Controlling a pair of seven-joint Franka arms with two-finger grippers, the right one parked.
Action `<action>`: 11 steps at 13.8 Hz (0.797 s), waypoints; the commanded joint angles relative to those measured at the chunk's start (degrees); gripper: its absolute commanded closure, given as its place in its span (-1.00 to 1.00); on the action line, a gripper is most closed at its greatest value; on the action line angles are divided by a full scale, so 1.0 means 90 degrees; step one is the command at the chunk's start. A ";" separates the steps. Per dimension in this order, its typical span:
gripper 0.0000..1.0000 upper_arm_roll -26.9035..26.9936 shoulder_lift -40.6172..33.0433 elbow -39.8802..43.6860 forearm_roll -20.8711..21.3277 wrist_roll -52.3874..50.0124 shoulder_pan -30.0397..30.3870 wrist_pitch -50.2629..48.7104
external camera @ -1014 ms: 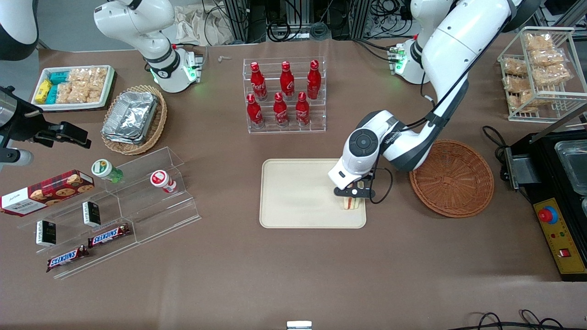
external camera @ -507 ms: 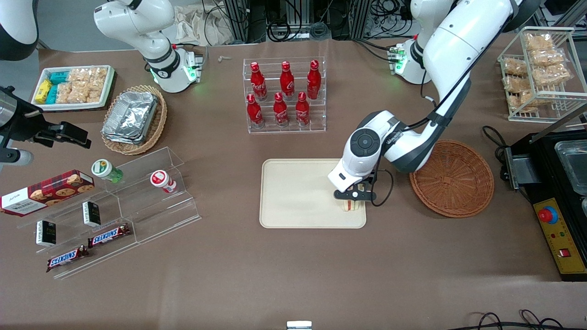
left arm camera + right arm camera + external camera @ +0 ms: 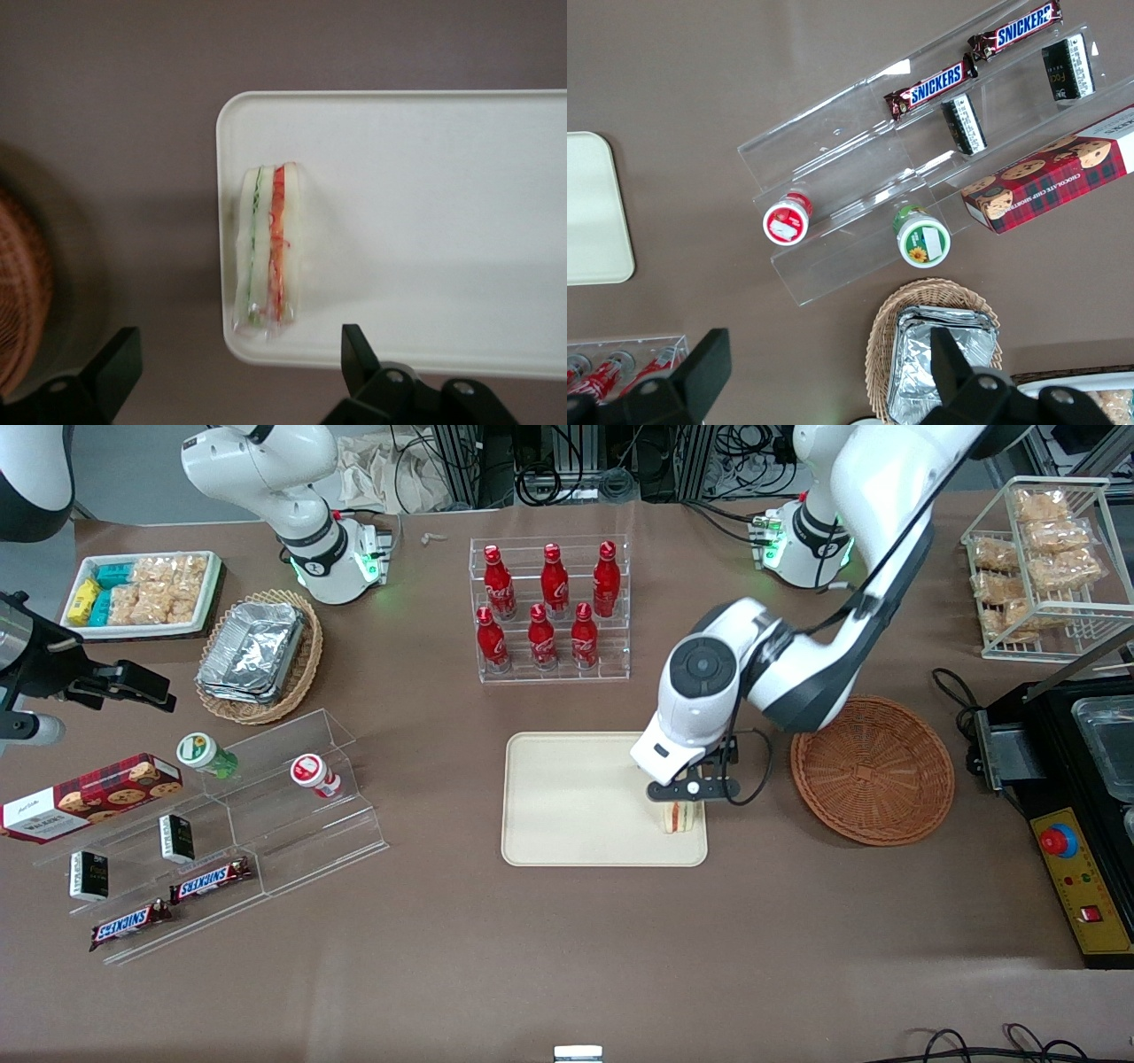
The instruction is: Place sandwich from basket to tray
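Observation:
The sandwich [image 3: 680,817] stands on its edge on the cream-beige tray [image 3: 567,806], by the middle of the tray's edge nearest the basket. It also shows in the left wrist view [image 3: 268,252] with green and orange-red layers, on the tray [image 3: 425,221]. My left gripper [image 3: 693,789] is open, well above the sandwich and apart from it; its black fingertips [image 3: 357,350] straddle empty air above the tray's rim. The reddish-brown wicker basket [image 3: 873,769] lies empty beside the tray, toward the working arm's end; its edge shows in the wrist view [image 3: 22,292].
A clear rack of red bottles [image 3: 549,607] stands farther from the front camera than the tray. A wire rack of snack bags [image 3: 1041,558] and a black control box [image 3: 1076,859] are at the working arm's end. Acrylic steps with snacks [image 3: 221,824] lie toward the parked arm's end.
My left gripper has let go of the sandwich and risen, its wrist lifting and the arm drawing up. The sandwich stays on the tray where it was set.

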 commanded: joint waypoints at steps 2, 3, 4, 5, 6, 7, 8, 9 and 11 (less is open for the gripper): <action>-1.00 0.0478 -0.1135 0.0245 -0.1068 0.1294 0.0133 -0.0931; -1.00 0.0829 -0.1438 0.0235 -0.1312 0.1712 0.0084 -0.1097; -1.00 0.1219 -0.1712 0.0235 -0.1576 0.2171 0.0035 -0.1283; -1.00 0.1639 -0.1976 0.0225 -0.1733 0.2514 -0.0081 -0.1449; -1.00 0.2020 -0.2191 0.0206 -0.1793 0.2769 -0.0169 -0.1654; -1.00 0.2237 -0.2415 0.0128 -0.1793 0.3023 -0.0190 -0.1839; -1.00 0.2422 -0.2621 0.0031 -0.1803 0.3257 -0.0190 -0.1870; -1.00 0.2676 -0.2797 -0.0086 -0.1822 0.3424 -0.0180 -0.1871; -1.00 0.3067 -0.3207 -0.0301 -0.2056 0.3727 -0.0180 -0.1832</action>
